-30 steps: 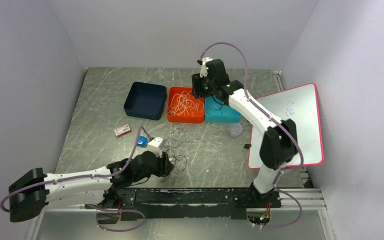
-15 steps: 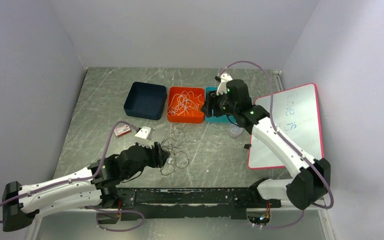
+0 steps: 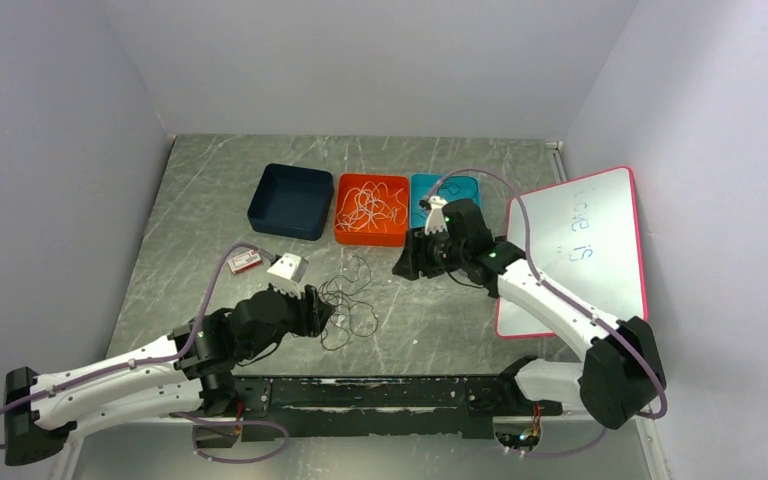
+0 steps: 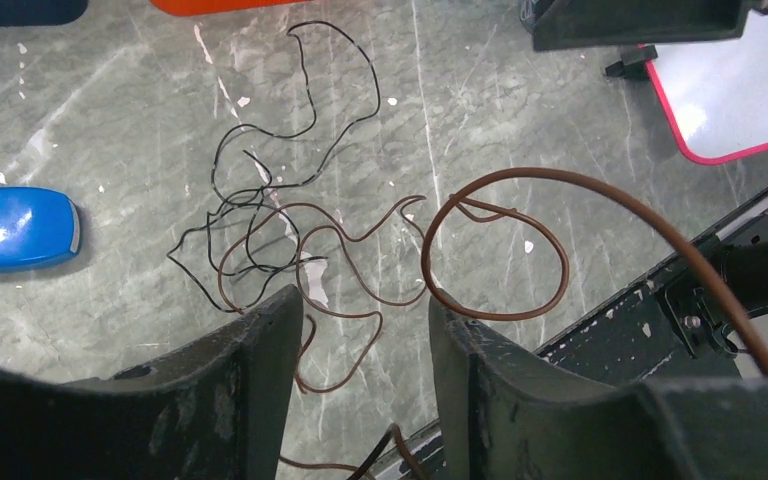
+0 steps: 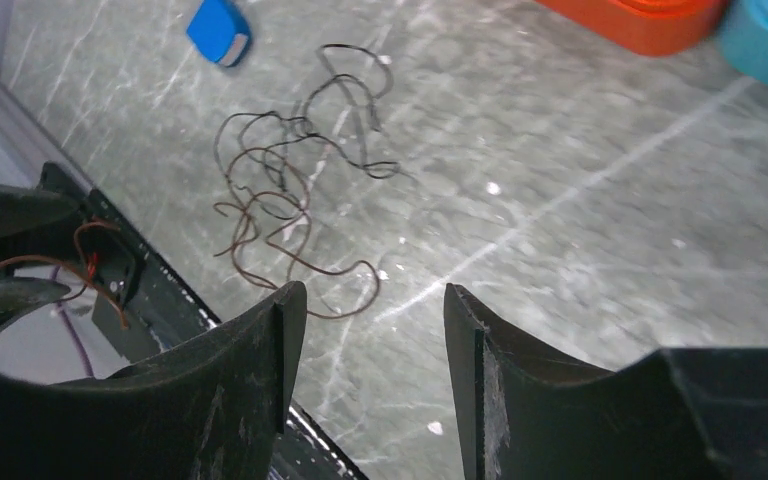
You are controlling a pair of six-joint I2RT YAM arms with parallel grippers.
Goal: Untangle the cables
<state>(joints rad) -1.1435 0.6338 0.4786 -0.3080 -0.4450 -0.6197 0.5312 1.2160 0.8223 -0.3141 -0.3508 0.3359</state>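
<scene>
Thin black and brown cables (image 4: pixel 260 230) are seen tangled mid-frame — left tool (image 4: pixel 360 300) and right tool (image 5: pixel 375 290) are spread apart, empty; one cable should be pinched next.

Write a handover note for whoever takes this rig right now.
Left gripper: open, empty, raised at the near edge of the tangle.
Right gripper: open, empty, over the table to the right of the tangle.
Cables: black and brown tangle lies on the table; white cables lie in the orange bin.
Done: the white ones appear sorted.
Left: the black and brown strands are intertwined and need separating.
</scene>
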